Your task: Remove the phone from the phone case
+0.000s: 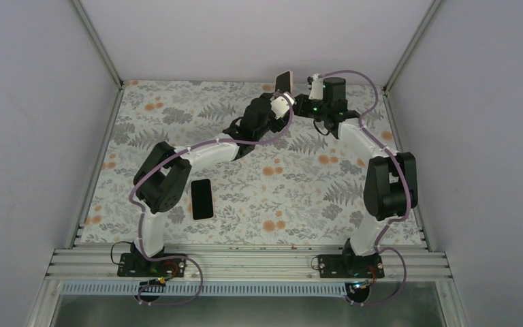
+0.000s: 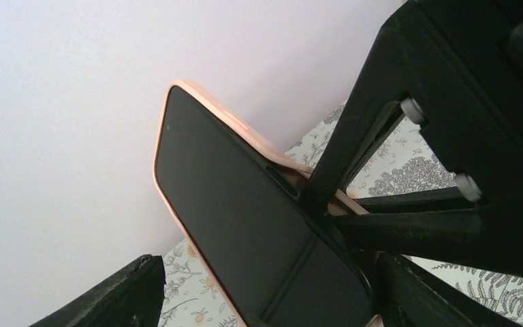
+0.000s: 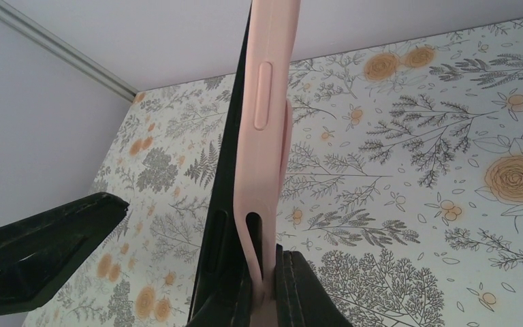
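Observation:
The pink phone case [image 1: 283, 81] is held up at the back centre, above the table. My right gripper [image 1: 297, 101] is shut on its long side edge; in the right wrist view [image 3: 267, 300] the pink wall [image 3: 272, 102] is pinched between the fingers. In the left wrist view the phone's glossy black screen shows, with the phone still in the case. My left gripper [image 2: 270, 300] is open and straddles the case's lower end, with a gap on the left side. A black phone [image 1: 202, 199] lies flat on the table beside my left arm.
The floral mat [image 1: 299, 191] covers the table, with white walls on three sides and a metal rail [image 1: 245, 262] at the near edge. My right gripper's black body [image 2: 463, 136] fills the right of the left wrist view.

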Tool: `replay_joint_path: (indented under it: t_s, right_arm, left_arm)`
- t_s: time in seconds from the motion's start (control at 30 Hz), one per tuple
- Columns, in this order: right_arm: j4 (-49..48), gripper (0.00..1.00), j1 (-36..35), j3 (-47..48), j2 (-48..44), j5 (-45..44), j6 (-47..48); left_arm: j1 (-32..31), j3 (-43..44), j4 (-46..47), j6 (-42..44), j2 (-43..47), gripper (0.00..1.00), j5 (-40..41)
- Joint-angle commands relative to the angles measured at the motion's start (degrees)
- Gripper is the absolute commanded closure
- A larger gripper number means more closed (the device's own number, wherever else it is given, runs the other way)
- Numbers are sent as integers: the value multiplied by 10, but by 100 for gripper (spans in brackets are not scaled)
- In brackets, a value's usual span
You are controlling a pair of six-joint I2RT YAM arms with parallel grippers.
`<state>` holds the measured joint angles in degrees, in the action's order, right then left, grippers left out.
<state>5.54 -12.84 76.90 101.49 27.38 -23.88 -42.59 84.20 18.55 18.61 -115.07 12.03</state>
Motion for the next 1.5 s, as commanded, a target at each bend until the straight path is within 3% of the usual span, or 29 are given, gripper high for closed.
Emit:
replay_joint_path:
  t_s: [0.0, 0.3, 0.53, 0.73, 0.83, 1.13, 1.47]
  right_arm:
    - [-37, 97, -8, -9, -43, 30, -3]
    - [-36, 97, -9, -11, -57, 59, -20]
    - [-42, 97, -11, -26, -58, 63, -31]
    - [-47, 97, -15, -27, -77, 73, -46]
    - [-51, 97, -15, -29, -82, 88, -57]
    - [-62, 97, -18, -41, -88, 106, -74]
    - [-66, 97, -29, -37, -96, 121, -77]
  left_arm:
    - [17, 23, 15, 9, -13, 23, 39]
    - [22, 15, 55, 60, -40, 30, 91]
    - [23, -26, 181, 146, -39, 30, 153]
    - [31, -33, 219, 165, -49, 40, 164]
    - [40, -27, 219, 161, -63, 40, 171]
    - [51, -15, 179, 124, -67, 57, 126]
    - [52, 40, 113, 89, -93, 58, 103]
